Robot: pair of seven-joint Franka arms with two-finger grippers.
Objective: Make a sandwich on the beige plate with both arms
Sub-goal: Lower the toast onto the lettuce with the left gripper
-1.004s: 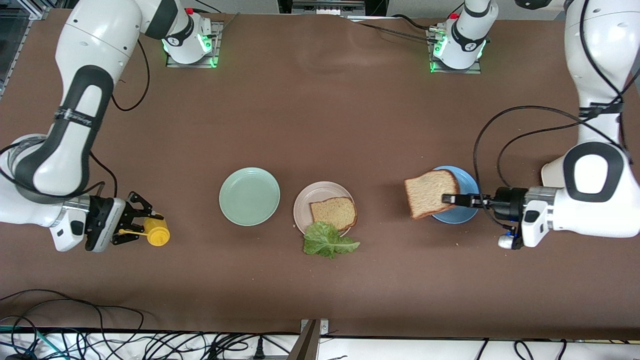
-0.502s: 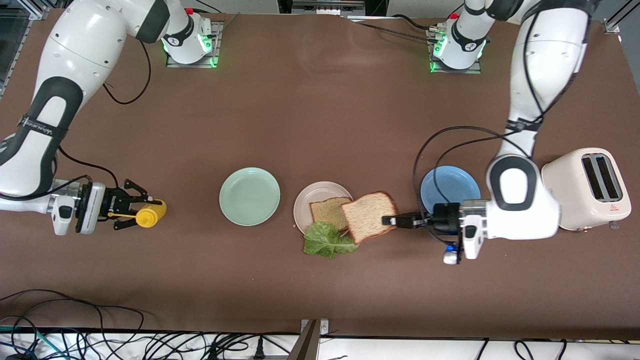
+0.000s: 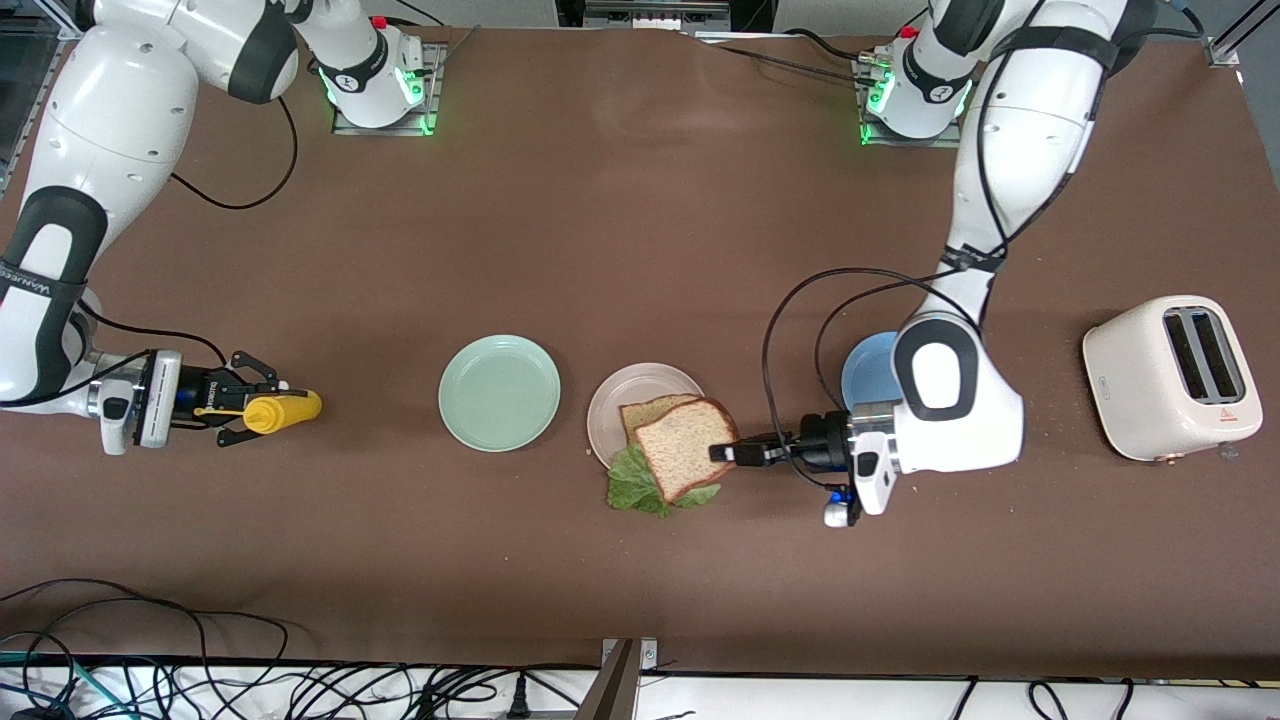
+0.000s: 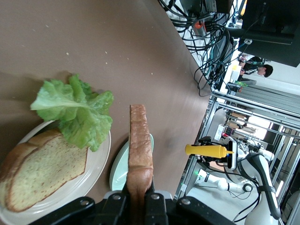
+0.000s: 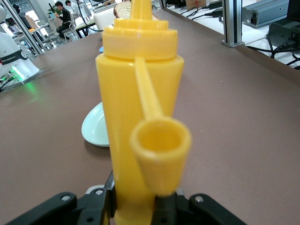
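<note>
While pinched, bread slice [image 3: 686,446] broad face up.

Brown desk [image 3: 640,230] – carried directly: mint plate [image 3: 499,392], beige plate [image 3: 620,395], blue plate [image 3: 868,370], cream toaster [image 3: 1170,378].

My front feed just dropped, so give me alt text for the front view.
The left pincer holds a bread slice over the beige plate, which carries another slice and lettuce hanging over its rim. The right pincer grips a yellow squeeze bottle toward the right arm's end.
</note>
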